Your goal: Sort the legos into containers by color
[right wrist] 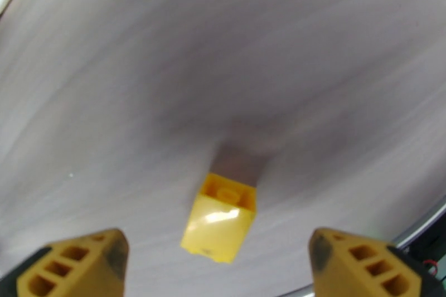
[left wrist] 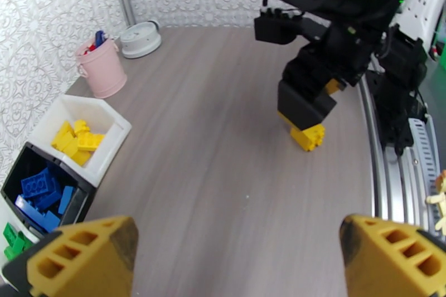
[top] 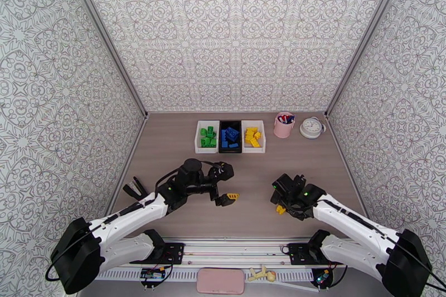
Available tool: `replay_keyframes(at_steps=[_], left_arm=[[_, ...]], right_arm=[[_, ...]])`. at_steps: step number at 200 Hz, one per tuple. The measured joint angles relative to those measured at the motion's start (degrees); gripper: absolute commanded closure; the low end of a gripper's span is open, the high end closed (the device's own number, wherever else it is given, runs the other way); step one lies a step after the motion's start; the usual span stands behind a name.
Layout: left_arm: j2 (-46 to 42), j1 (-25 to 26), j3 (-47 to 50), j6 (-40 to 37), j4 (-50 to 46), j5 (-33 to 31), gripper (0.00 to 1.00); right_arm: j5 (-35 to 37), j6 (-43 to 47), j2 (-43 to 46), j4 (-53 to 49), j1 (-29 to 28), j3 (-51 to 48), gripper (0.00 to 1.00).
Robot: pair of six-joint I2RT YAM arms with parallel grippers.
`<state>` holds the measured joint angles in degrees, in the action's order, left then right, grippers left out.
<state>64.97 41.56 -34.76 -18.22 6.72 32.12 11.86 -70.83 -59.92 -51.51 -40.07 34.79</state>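
A lone yellow lego (top: 281,209) stands on the table near the front right. My right gripper (top: 280,201) hangs over it, open. In the right wrist view the lego (right wrist: 220,220) stands between the two fingers (right wrist: 72,264) without touching either. My left gripper (top: 227,184) is open and empty over the middle of the table, pointing right towards the yellow lego (left wrist: 308,136). At the back stand three containers in a row: a white one (top: 206,151) with green legos (top: 207,136), a black one (top: 229,151) with blue legos (top: 229,136), and a white one (top: 253,151) with yellow legos (top: 252,136).
A pink cup of pens (top: 284,124) and a round white clock (top: 312,127) stand right of the containers. A small black tool (top: 135,188) lies by the left wall. A metal rail (top: 234,248) runs along the near edge.
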Motion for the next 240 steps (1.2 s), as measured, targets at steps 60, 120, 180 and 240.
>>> replay_keyframes(at_steps=[60,120,180,240], left_arm=[[0.02,1.14,0.00,-2.67,-1.25,1.60,0.00],[0.00,1.38,0.00,-3.30,-2.23,1.75,0.00],[-2.16,1.42,0.57,-3.19,-2.21,1.38,0.00],[-7.50,1.73,4.33,0.68,-0.13,-5.97,0.00]], right_arm=[[-2.23,-1.79,-4.57,5.25,0.00,-1.81,0.45],[-2.47,-0.96,-6.58,7.80,0.33,-1.88,0.67],[-0.46,6.38,-6.47,7.61,0.57,1.03,0.73],[2.10,25.77,-9.38,13.31,3.58,13.88,0.73]])
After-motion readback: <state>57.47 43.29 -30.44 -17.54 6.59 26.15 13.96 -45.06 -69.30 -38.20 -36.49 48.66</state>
